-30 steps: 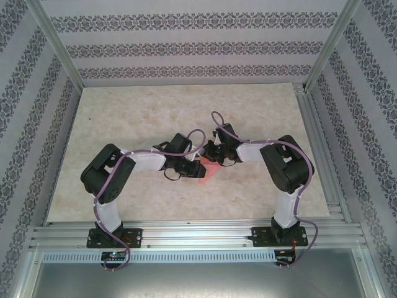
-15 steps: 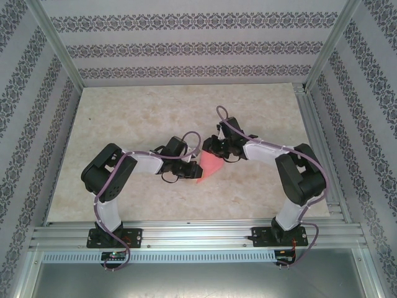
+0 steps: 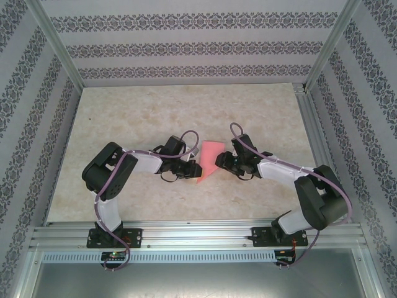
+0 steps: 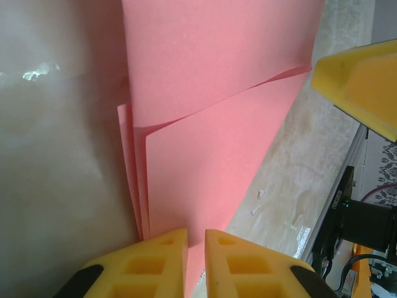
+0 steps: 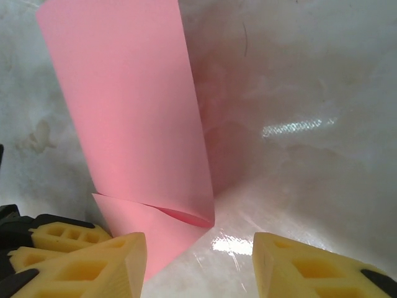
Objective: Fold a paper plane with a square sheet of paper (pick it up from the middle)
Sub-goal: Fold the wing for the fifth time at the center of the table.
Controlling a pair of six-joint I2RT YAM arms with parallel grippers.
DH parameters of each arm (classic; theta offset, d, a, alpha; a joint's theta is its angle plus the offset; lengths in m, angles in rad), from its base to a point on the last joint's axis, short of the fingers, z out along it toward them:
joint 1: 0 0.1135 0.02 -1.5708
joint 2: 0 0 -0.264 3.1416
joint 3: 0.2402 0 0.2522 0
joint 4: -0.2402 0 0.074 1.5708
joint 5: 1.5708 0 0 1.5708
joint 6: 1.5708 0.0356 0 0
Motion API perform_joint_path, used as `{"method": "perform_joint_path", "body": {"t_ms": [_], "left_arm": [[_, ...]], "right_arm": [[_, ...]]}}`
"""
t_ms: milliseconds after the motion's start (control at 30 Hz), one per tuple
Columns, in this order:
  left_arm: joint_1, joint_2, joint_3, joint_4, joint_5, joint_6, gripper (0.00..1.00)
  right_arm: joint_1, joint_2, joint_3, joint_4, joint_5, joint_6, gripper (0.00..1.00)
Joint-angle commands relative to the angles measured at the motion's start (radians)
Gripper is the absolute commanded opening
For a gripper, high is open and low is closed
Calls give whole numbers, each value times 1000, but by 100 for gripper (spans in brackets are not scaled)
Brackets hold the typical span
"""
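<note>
1. The sheet of paper [image 3: 209, 155] is lying near the middle of the table [image 3: 124, 112], one flap curling over loosely.
2. The left gripper [image 4: 195, 264] is pinching the sheet's edge at its 8 o'clock, fingers nearly together on the paper.
3. The right gripper [image 5: 198, 267] is hovering at the sheet's 4 o'clock, fingers spread wide, gripping nothing.
4. Progress is looking well along: layered folds are showing, with creased edges and a pointed nose, but no finished wings. Final creasing and the wing folds are remaining, by my judgement.
5. Patterned walls [image 3: 186, 46] are standing at 12 o'clock, a metal rail [image 3: 198, 233] at 6. Nothing is blocking, though the grippers are crowding each other.
</note>
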Motion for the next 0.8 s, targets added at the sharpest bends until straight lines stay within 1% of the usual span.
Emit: {"method": "perform_joint_path", "body": {"t_ms": [0, 200, 400, 467, 567, 667, 700, 767], "left_arm": [[6, 48, -10, 51, -22, -4, 17], [5, 55, -2, 48, -14, -8, 18], [6, 52, 4, 44, -9, -12, 18], [6, 50, 3, 42, -10, -15, 17], [8, 45, 4, 54, -4, -30, 19], [16, 26, 6, 60, -3, -46, 21], [21, 15, 6, 59, -3, -51, 24], [39, -15, 6, 57, -6, -65, 26]], "right_arm": [[-7, 31, -8, 109, -35, 29, 48], [-1, 119, 22, 182, -59, 44, 46], [3, 169, 21, 272, -110, 59, 38], [4, 180, 31, 282, -127, 55, 28], [5, 199, 52, 272, -144, 40, 16], [5, 218, 81, 228, -149, 1, 8], [4, 225, 91, 216, -158, -15, 8], [1, 241, 119, 169, -175, -64, 6]]}}
